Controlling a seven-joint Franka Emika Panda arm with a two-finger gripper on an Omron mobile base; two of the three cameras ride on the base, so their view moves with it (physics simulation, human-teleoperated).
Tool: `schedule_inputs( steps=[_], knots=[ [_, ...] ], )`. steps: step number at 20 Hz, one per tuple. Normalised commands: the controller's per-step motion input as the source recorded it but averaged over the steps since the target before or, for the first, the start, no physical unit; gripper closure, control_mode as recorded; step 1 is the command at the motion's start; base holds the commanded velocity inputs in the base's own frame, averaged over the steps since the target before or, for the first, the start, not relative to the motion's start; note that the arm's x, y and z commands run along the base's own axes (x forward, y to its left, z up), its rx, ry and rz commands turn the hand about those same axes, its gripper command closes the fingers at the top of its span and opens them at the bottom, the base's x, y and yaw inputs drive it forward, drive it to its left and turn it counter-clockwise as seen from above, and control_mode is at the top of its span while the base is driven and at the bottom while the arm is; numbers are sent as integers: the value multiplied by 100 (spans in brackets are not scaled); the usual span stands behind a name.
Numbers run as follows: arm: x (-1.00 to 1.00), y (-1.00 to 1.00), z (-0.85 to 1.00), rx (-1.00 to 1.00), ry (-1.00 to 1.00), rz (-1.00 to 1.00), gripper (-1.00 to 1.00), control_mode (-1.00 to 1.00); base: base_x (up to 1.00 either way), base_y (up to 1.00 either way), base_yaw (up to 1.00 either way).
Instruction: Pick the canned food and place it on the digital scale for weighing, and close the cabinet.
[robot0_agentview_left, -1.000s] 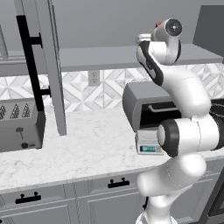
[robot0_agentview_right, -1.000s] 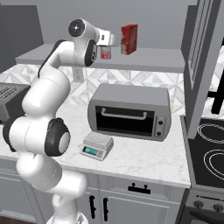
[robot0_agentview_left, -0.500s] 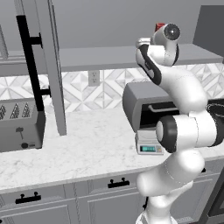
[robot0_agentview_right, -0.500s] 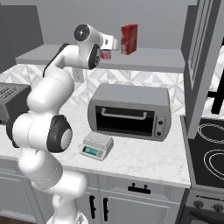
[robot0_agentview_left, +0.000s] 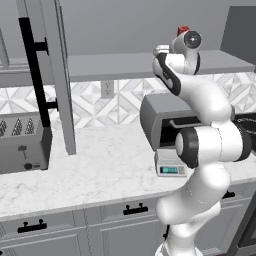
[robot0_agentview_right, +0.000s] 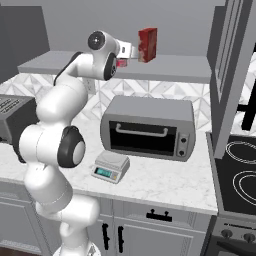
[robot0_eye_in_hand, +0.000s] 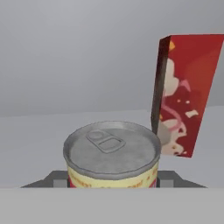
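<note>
Up on the grey cabinet shelf (robot0_agentview_right: 165, 67), low centre in the hand view, the can (robot0_eye_in_hand: 112, 155) sits between the tool (robot0_eye_in_hand: 112, 180) sides, grip uncertain — rigid, smooth, probably light; squeeze its round wall mid-height.

no legible text, labels unreadable

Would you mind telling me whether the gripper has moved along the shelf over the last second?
Yes. In the right base view the gripper has moved right along the shelf, closer to the red box, reaching the can.
</note>
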Motion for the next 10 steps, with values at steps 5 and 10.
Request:
schedule_inputs(
  steps=[5, 10],
  knots=[
    [-12, -3, -1, 0, -4, 0, 100, -100, 0, 0, 0],
    [-98, 0, 0, 4, -17, 0, 100, -100, 0, 0, 0]
  ],
)
